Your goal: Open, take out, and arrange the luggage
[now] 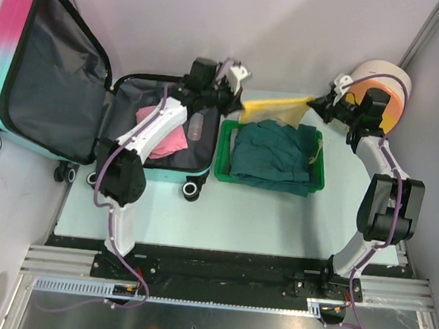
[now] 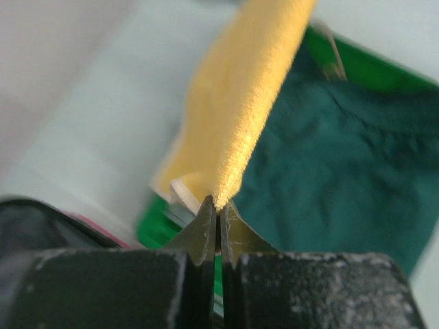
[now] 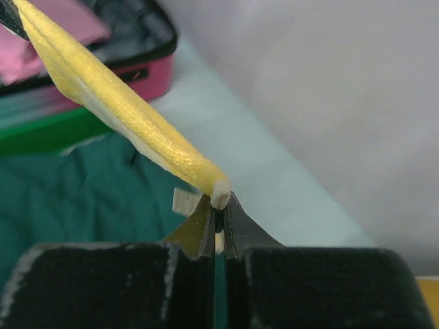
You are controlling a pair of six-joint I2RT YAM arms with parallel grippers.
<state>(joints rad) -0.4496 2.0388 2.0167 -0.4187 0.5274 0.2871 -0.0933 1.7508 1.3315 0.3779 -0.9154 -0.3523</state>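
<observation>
Right wrist view shows us a small white tag (image 3: 185, 200) on the yellow cloth (image 3: 123, 113), too blurred to read. We see the luggage (image 1: 50, 80) lying open at the left end of the table (image 1: 199, 217), its lid tilted up toward the left and cut off by the frame edge, its base half just beside the green tray (image 1: 223, 169). The left gripper (image 1: 236, 100) hangs just past the base half's far right corner, jaws pressed together on one end of the yellow cloth. The right gripper (image 1: 317, 104), well apart from the luggage at the tray's far right corner, pinches the other end, so the cloth stretches between them above a dark green garment (image 1: 270, 153) in the tray. Inside the luggage, the left arm (image 1: 141, 134) hides part of a pink cloth (image 1: 174, 141); a pale object (image 1: 196, 125) beside it we cannot identify.
</observation>
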